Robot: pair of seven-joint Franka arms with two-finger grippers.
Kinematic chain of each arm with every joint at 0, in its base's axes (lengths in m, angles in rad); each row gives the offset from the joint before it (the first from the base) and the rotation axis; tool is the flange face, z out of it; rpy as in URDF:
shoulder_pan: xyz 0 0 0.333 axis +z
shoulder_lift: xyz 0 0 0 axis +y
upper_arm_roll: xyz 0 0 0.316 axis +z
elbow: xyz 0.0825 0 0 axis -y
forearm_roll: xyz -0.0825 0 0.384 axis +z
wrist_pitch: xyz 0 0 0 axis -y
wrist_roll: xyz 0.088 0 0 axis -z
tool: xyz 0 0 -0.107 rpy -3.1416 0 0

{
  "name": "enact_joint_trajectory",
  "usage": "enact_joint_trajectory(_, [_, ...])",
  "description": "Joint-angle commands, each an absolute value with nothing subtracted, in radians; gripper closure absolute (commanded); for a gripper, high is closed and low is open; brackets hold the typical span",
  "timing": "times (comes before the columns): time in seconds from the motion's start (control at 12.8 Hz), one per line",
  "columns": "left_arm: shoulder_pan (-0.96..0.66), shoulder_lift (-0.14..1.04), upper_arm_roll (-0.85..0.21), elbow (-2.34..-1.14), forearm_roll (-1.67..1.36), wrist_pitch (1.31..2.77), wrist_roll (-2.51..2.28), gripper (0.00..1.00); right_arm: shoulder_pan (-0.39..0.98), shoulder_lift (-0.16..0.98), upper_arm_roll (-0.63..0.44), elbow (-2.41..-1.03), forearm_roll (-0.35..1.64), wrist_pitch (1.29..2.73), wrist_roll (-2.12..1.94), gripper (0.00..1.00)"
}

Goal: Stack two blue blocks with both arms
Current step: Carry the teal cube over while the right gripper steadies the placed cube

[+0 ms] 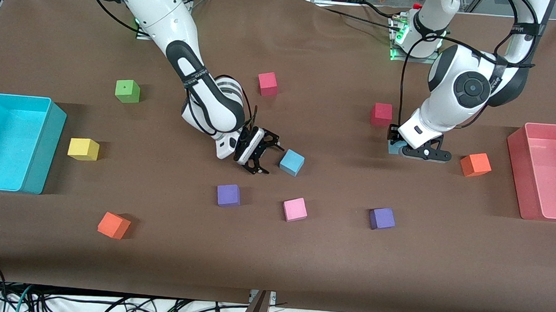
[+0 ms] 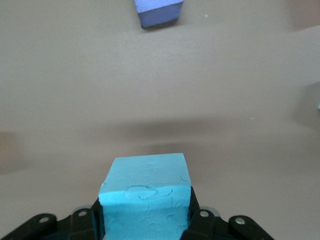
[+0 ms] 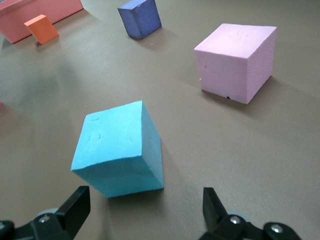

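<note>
One blue block (image 1: 291,162) rests on the brown table near its middle. My right gripper (image 1: 261,158) hangs low right beside it, open, with nothing between its fingers. In the right wrist view the same blue block (image 3: 120,150) lies just ahead of the spread fingertips (image 3: 76,204) of the right gripper (image 3: 145,210). The other blue block (image 1: 394,148) is toward the left arm's end of the table, held well above the surface, with my left gripper (image 1: 406,149) shut on it. In the left wrist view that blue block (image 2: 145,187) fills the space between the jaws of the left gripper (image 2: 145,222).
A teal bin (image 1: 42,146) stands at the right arm's end and a pink bin (image 1: 516,165) at the left arm's end. Loose cubes lie around: two red (image 1: 267,83) (image 1: 381,113), green (image 1: 127,91), yellow (image 1: 83,149), two orange (image 1: 114,225) (image 1: 475,164), two purple (image 1: 228,195) (image 1: 382,218), pink (image 1: 295,209).
</note>
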State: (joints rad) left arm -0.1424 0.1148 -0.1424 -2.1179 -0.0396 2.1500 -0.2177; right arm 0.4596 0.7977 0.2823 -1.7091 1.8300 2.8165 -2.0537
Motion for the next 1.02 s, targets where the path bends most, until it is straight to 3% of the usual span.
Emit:
enact_joint_trajectory(0.0, [-0.164, 0.132, -0.192, -1.998, -0.057, 2.05, -0.32, 1.0, 0.46, 0.747, 0.276, -1.769, 1.859, 2.787, -2.104, 0.0])
enact_joint_trajectory(0.23, [-0.241, 0.176, -0.192, -1.933, -0.063, 2.046, -0.434, 1.0, 0.46, 0.753, 0.276, -1.769, 1.861, 2.767, -2.125, 0.0])
enact_joint_trajectory(0.94, [-0.511, 0.478, -0.149, -1.616, -0.063, 2.049, -0.761, 1.0, 0.46, 0.769, 0.276, -1.77, 1.859, 2.714, -2.178, 0.0])
